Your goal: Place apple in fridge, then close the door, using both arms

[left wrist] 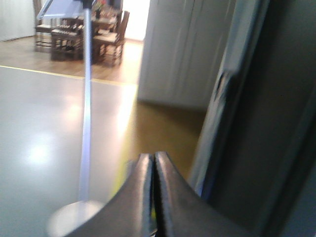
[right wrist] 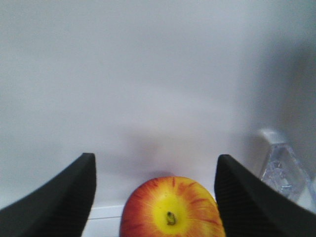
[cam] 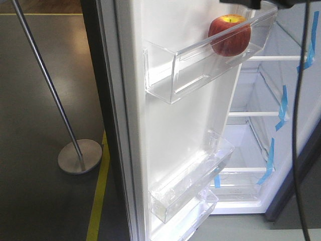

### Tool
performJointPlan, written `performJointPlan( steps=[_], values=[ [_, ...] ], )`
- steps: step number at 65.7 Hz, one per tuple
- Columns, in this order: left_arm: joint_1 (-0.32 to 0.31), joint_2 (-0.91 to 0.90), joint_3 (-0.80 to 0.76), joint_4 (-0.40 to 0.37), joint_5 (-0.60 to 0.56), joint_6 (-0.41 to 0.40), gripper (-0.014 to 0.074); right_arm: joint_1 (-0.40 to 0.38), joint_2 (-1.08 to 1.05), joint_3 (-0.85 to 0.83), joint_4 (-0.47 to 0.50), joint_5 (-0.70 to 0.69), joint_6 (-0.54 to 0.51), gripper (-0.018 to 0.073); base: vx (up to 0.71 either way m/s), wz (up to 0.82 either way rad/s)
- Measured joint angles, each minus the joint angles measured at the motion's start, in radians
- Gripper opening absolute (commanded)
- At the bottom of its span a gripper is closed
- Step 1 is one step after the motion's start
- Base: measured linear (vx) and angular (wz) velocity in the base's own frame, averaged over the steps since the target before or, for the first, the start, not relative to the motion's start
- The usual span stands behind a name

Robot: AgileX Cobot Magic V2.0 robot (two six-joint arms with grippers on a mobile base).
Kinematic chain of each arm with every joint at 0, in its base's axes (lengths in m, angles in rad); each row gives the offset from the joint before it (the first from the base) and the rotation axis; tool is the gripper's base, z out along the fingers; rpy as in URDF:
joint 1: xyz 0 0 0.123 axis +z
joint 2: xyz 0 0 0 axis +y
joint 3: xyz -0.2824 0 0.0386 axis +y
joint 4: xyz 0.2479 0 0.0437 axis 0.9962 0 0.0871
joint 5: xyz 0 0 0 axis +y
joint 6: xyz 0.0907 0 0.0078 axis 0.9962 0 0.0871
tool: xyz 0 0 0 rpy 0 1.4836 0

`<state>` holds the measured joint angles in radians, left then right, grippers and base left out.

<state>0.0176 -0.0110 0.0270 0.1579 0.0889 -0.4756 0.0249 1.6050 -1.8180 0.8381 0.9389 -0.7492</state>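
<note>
A red apple (cam: 229, 35) with a yellow patch round its stem sits stem-up in the top clear bin (cam: 193, 70) on the white inner lining of the door (cam: 170, 130), at the end of the bin nearest the fridge (cam: 261, 90) cavity. The door stands wide open. Two lower bins (cam: 193, 183) on it hold nothing that can be made out.

Seen from the right wrist, the right gripper (right wrist: 155, 165) hangs above the apple (right wrist: 172, 210), its fingers (right wrist: 64, 197) spread wide to either side with a gap between each and the fruit.

The left gripper (left wrist: 153, 160) is out beside the door's dark outer face (left wrist: 276, 123), which is blurred, its fingers (left wrist: 140, 197) pressed together on nothing.

Inside the fridge, strips of blue tape (cam: 284, 103) mark the right-hand ends of the glass shelves (cam: 256, 114). A black cable (cam: 297, 125) hangs down across the front view's right side.

On the grey floor (cam: 35, 191) to the door's left, a steel pole (cam: 45, 80) leans up from a round base (cam: 79, 156), just beside a yellow line (cam: 98, 201). A table and chairs (left wrist: 84, 34) stand far behind.
</note>
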Motion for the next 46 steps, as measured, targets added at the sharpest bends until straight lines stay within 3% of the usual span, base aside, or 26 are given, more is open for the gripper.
performJointPlan(
  steps=[10,27,32,46],
  values=[
    [0.0,0.0,0.0,-0.045,-0.071,-0.087,-0.0007,0.0,-0.099,-0.005,-0.035,0.034,0.009,-0.0017,0.0,0.0],
    [0.0,0.0,0.0,-0.053,-0.208,-0.142,-0.0007,0.0,-0.244,0.073,-0.096,0.165,0.044,-0.0005,0.0,0.0],
    [0.0,0.0,0.0,-0.054,-0.268,-0.205,-0.0007,0.0,-0.309,0.178,-0.098,0.16,0.04,-0.0005,0.0,0.0],
    [0.0,0.0,0.0,-0.053,-0.422,-0.483,-0.0007,0.0,-0.532,0.52,-0.1,0.082,0.001,-0.0005,0.0,0.0]
  ],
)
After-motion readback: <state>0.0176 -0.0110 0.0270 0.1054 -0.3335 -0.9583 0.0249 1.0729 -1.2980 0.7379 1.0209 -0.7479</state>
